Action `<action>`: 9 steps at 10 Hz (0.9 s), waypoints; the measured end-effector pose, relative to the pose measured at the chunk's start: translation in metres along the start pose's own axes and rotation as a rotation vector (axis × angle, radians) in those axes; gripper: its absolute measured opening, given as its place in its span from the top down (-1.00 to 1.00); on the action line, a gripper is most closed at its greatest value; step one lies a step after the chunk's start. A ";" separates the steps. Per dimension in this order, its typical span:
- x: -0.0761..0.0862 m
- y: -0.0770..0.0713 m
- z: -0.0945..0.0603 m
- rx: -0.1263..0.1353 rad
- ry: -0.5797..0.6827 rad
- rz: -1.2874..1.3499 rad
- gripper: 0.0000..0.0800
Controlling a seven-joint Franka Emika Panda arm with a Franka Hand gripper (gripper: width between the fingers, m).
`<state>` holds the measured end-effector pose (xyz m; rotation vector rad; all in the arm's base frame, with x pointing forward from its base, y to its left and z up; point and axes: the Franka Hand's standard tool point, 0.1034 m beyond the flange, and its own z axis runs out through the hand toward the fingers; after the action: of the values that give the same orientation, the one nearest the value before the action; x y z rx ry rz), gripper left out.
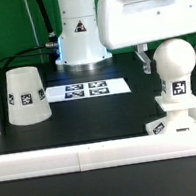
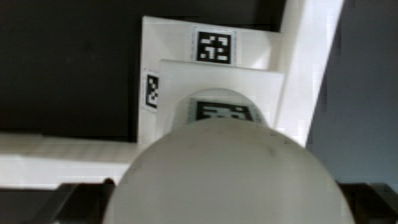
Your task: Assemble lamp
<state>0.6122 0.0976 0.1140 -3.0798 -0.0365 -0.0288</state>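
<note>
The gripper [image 2: 214, 206] clasps the bulb [image 1: 171, 59]; an off-centre push may tip it from the base [image 1: 176, 124] toward nine o'clock.

Bulb [image 1: 174, 60] atop base [image 1: 175, 123]; shade [image 1: 25, 94] well apart

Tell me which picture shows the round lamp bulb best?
The exterior view. There the whole bulb shows, round ball on its tagged stem, standing upright on the base. The wrist view looks down on it from close: the bulb is a big blurry white blob hiding most of its stem.
</note>
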 end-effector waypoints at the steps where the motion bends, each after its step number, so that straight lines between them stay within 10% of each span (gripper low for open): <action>1: -0.001 0.000 0.000 0.006 -0.006 0.085 -0.45; 7: 0.000 0.002 0.000 0.028 -0.017 0.437 -0.45; 9: 0.000 -0.001 0.000 0.021 -0.018 0.357 -0.73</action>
<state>0.6121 0.0988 0.1144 -3.0150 0.5054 0.0169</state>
